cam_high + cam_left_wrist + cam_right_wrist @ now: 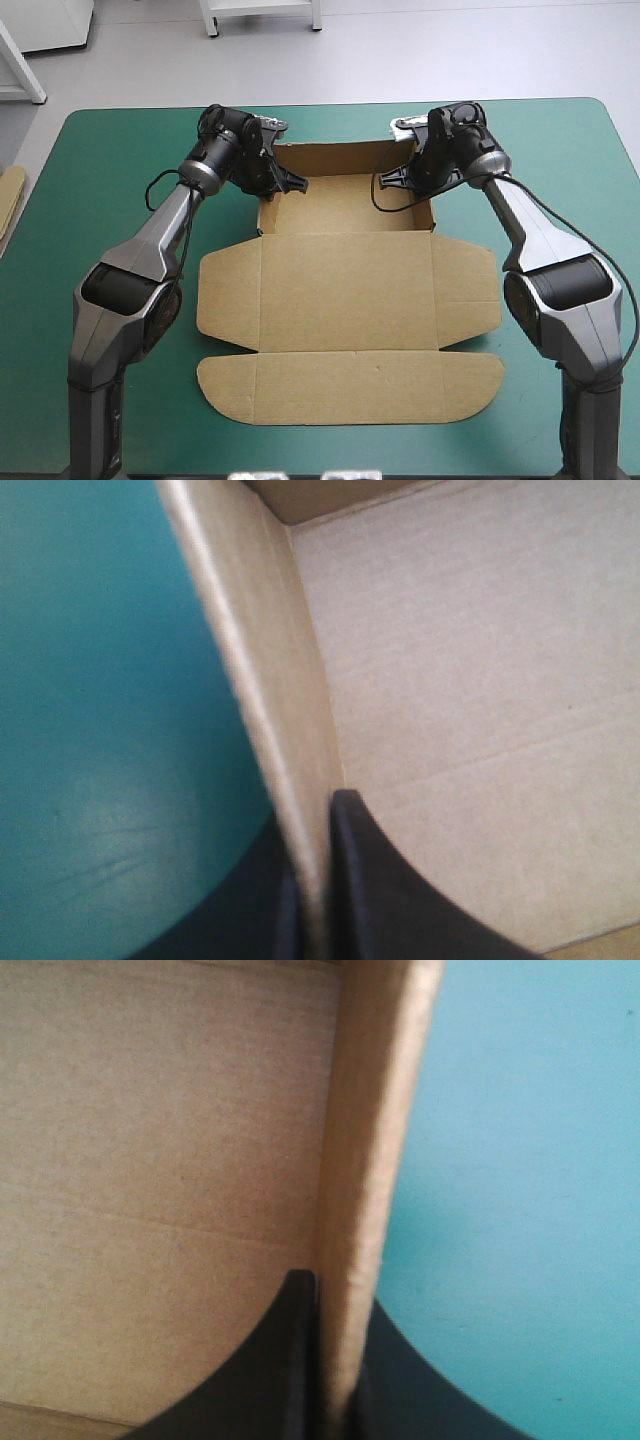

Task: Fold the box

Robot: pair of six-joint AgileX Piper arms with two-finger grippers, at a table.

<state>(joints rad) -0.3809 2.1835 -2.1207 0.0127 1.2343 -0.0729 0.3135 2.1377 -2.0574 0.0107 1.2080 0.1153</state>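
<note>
Brown box (345, 290) — far tray walled, lid flat

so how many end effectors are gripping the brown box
2. The left black-fingered end effector is shut on the left side wall of the brown cardboard box; the right end effector is shut on its right side wall. Neither is hidden.

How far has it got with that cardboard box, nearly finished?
Done: the far part of the box already stands as an open tray, walls up. In hand: the left gripper pinches the tray's left wall, the right gripper its right wall. Left: the lid and its flaps lie flat on the teal-green cover.
</note>
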